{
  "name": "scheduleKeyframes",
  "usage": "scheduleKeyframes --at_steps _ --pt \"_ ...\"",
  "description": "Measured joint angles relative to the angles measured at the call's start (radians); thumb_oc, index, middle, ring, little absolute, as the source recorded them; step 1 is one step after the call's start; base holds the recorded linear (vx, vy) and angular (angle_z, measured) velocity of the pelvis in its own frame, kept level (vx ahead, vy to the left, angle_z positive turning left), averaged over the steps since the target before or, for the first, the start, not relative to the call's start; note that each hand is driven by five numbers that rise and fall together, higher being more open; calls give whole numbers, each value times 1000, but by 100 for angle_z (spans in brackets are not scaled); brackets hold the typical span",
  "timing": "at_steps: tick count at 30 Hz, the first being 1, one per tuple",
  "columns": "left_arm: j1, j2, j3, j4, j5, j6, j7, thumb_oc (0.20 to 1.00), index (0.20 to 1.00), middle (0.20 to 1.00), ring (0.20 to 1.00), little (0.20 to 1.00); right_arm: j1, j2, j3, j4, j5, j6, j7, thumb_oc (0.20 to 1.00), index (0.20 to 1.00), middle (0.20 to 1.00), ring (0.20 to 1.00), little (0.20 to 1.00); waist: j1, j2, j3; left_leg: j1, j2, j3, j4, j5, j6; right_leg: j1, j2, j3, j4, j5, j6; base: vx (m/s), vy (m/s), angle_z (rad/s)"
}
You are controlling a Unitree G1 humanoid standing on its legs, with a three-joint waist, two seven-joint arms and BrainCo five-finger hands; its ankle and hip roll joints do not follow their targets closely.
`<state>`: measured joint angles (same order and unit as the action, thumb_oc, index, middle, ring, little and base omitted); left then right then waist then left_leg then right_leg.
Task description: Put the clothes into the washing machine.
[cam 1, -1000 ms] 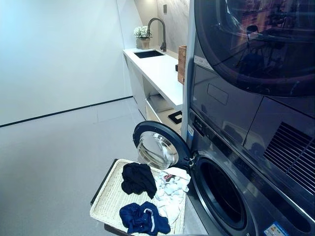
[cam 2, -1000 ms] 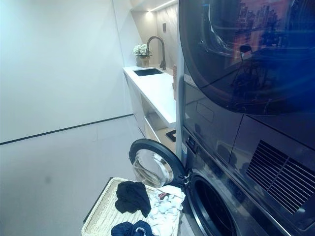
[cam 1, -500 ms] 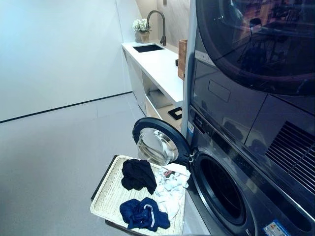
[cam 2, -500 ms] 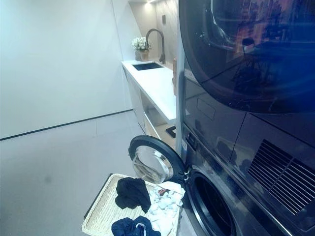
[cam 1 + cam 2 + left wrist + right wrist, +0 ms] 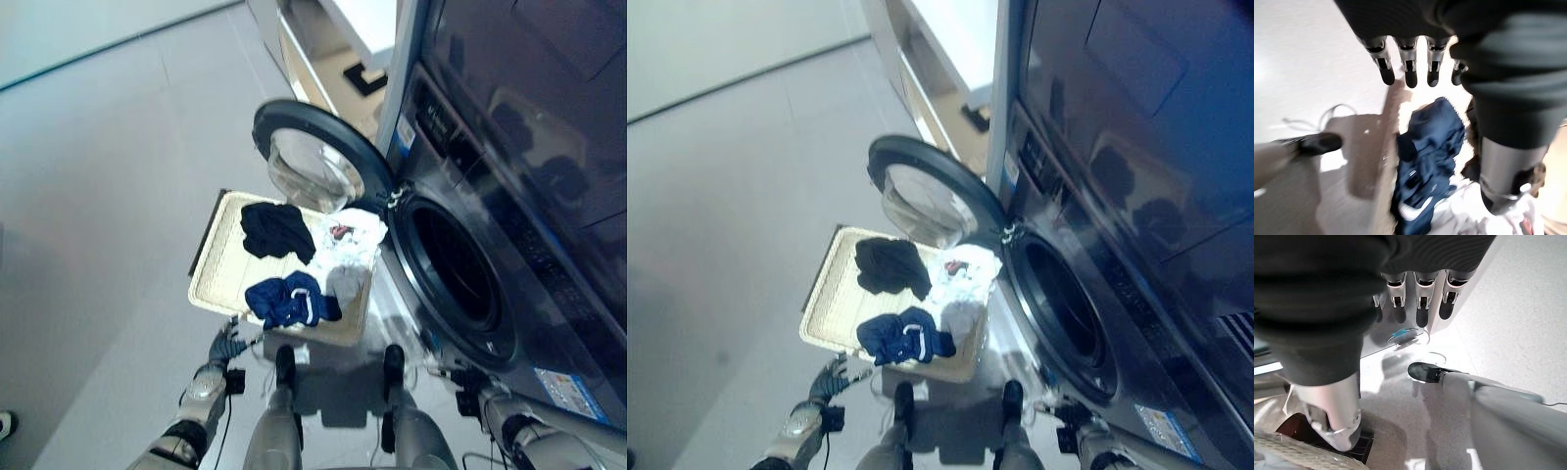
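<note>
A pale wicker basket [image 5: 223, 272] sits on a dark stand in front of the dark washing machine [image 5: 509, 294]. In it lie a black garment [image 5: 277, 228], a white garment [image 5: 350, 238] and a blue garment [image 5: 291, 301]. The round door [image 5: 315, 162] hangs wide open beside the basket, and the drum opening [image 5: 457, 279] is dark. My left hand [image 5: 227, 345] hangs open just before the basket's near corner; in its wrist view the straight fingers [image 5: 1408, 68] point at the blue garment [image 5: 1427, 147]. Low by the machine's base, my right hand [image 5: 1068, 416] is open and holds nothing, its fingers [image 5: 1420, 303] straight.
A second dark appliance [image 5: 549, 78] is stacked above the washing machine. A white counter with open shelves [image 5: 343, 39] runs behind the door. Grey floor [image 5: 98, 196] spreads wide to the left of the basket.
The camera has tipped down, so the whole scene has shifted and both hands now show at the lower edge. The clothes lie in the basket as before.
</note>
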<state>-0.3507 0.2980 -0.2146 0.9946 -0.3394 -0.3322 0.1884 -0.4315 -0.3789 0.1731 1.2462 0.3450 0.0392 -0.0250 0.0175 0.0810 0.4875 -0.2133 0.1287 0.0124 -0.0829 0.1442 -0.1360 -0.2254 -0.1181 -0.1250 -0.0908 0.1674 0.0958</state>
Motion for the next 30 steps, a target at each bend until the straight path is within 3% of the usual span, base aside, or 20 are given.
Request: scheduleKeyframes --at_steps 3,7,11,20,30 --pt "-56 33 0 -38 4 -36 105 1000 1000 1000 1000 1000 -37 -27 2 -22 37 -20 1 1000 1000 1000 1000 1000 7 1 34 -37 -5 -2 7 2 1 -42 -5 0 17 -2 2 -47 12 2" --pt "-107 61 0 -92 37 -50 208 1000 1000 1000 1000 1000 -46 -34 5 -30 53 -56 3 1000 1000 1000 1000 1000 25 0 35 -69 -12 -8 20 1 2 -85 -13 -2 57 -19 8 -34 -11 3" --pt "-184 119 -5 -157 160 -52 323 1000 1000 1000 1000 1000 -81 -39 24 -69 86 -79 4 1000 1000 1000 1000 1000 28 -4 36 -197 -14 -24 78 4 4 -227 -19 -3 159 -46 4 -47 -20 6" --pt "-319 230 -119 -207 595 -23 644 1000 1000 1000 1000 1000 -135 -56 77 -190 112 -120 2 1000 1000 1000 1000 1000 22 -33 50 -480 -27 -44 216 -4 3 -569 -41 25 415 -117 -14 -23 -6 2" --pt "-514 316 -239 -155 769 35 734 1000 1000 1000 1000 1000 -203 -80 131 -266 121 -124 15 1000 1000 1000 1000 1000 -29 -59 56 -637 -27 -56 320 -21 -10 -728 -42 38 517 -139 -27 0 0 0"
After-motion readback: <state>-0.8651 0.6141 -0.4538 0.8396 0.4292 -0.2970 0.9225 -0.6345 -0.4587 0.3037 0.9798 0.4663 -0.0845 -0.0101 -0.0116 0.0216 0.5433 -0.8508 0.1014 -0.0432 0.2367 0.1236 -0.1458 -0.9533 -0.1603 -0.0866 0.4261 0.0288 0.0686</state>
